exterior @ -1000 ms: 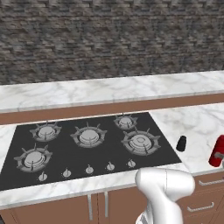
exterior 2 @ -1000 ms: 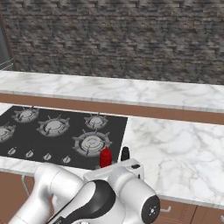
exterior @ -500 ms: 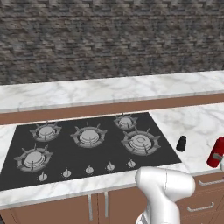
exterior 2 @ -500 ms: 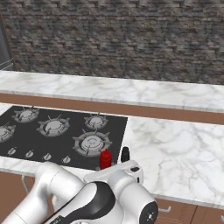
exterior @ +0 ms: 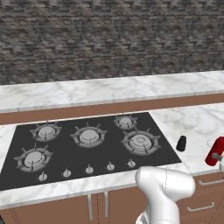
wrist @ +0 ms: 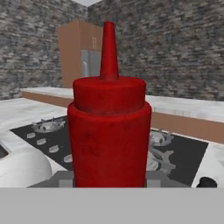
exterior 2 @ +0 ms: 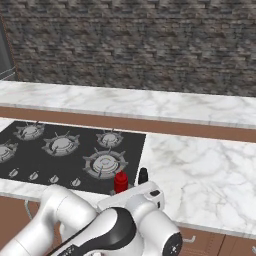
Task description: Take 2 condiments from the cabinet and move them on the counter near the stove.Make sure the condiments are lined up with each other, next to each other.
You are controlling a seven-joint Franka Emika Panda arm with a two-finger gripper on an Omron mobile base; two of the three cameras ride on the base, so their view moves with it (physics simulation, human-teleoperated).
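Note:
My gripper [wrist: 109, 179] is shut on the red squeeze bottle [wrist: 109, 131], whose pointed nozzle stands up close in the hand view. In the left base view the red bottle [exterior: 214, 151] leans slightly over the counter [exterior: 197, 122], near its front edge and right of the stove [exterior: 87, 148]. The small black shaker [exterior: 181, 143] stands on the marble between the stove's right edge and the red bottle. From the right base view, the red cap [exterior 2: 120, 181] and the shaker [exterior 2: 143, 175] peek up side by side behind my arm. The cabinet is in view.
A raised marble ledge [exterior: 109, 92] runs along the dark stone wall behind the stove. Bare marble [exterior 2: 200, 165] spreads to the right of the shaker. Lower brown cupboards with silver handles [exterior: 201, 208] sit under the counter. A tall brown unit [wrist: 81, 48] stands far off.

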